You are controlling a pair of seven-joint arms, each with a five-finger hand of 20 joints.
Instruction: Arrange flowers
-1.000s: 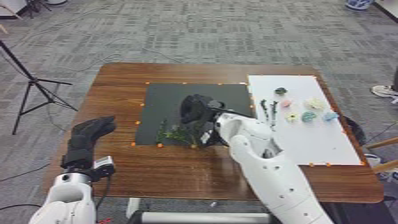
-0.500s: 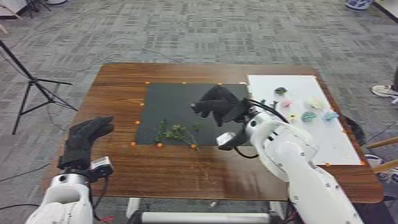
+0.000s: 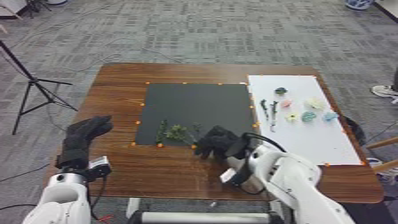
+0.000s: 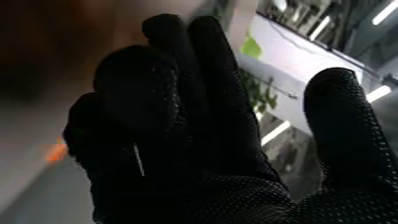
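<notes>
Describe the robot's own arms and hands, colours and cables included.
The left arm and right arm are rounded and white, with dark joint bands. A black cable curves beside the right wrist. The left hand and right hand wear black fabric gloves, the right one patterned with tiny pale dots.

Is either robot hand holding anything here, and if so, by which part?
The left hand holds nothing. The right hand is close beside the greenery; whether it grips a stem cannot be told.
</notes>
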